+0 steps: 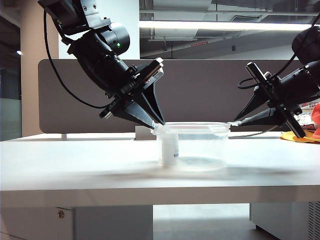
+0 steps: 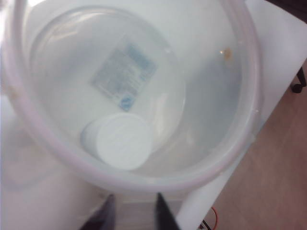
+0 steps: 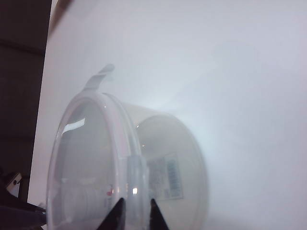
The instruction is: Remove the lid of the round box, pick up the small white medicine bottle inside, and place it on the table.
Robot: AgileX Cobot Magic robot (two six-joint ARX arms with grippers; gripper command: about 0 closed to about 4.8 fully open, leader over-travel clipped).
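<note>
The round box (image 1: 200,150) stands mid-table (image 1: 75,160) with the lid (image 1: 192,125) lying flat on its rim. Inside, by the left wall, the small white medicine bottle (image 1: 170,147) stands upright; through the lid its white cap (image 2: 123,140) shows. My left gripper (image 1: 156,125) sits at the lid's left tab, and its narrow-set fingers (image 2: 108,213) are closing on the translucent tab between them. My right gripper (image 1: 235,121) is shut on the box's right rim (image 3: 135,177), the frosted wall (image 3: 182,143) beyond.
A dark partition panel (image 1: 200,95) runs along the table's back. An orange-yellow thing (image 1: 300,136) and a red one (image 1: 316,112) lie at the far right behind the right arm. The table's front edge (image 1: 150,192) is thick and white.
</note>
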